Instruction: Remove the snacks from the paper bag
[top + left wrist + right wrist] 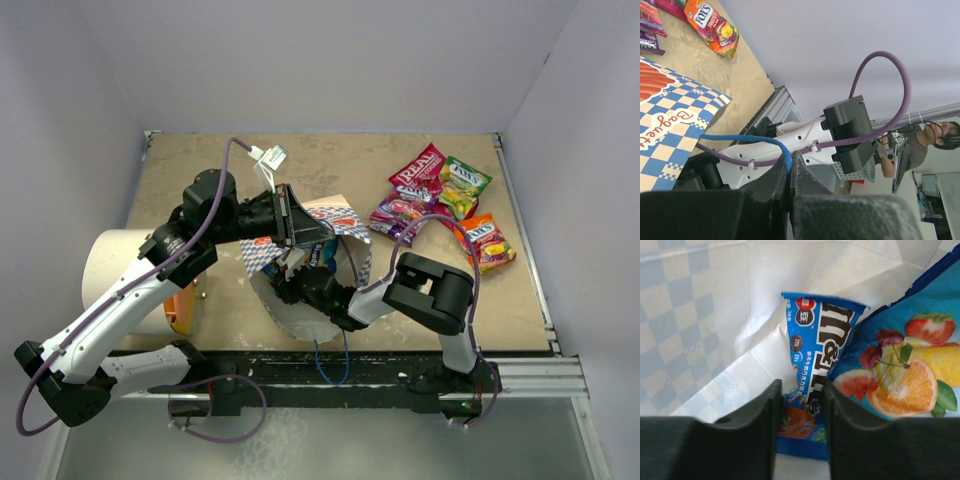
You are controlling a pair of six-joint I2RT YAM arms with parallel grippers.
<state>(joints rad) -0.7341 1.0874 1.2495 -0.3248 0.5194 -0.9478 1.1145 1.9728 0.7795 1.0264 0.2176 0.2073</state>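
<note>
tan counter (196,155), white walls. left hand (789,171), clamped tight on the cord (747,138), holds the bag (338,218) open. right hand (800,407) is deep inside, fingers narrowly apart astride the blue packet (814,347), whose length runs straight ahead; grip unclear.

A white paper bag (670,125) with blue-and-white checks and an orange patch. There is a red packet (418,168), a green-yellow packet (462,186), a purple packet (398,215), an orange packet (487,243) and a blue packet (812,360).

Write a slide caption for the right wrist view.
Right gripper inside the paper bag, fingers astride a blue M&M's packet beside a fruit-printed packet.
</note>
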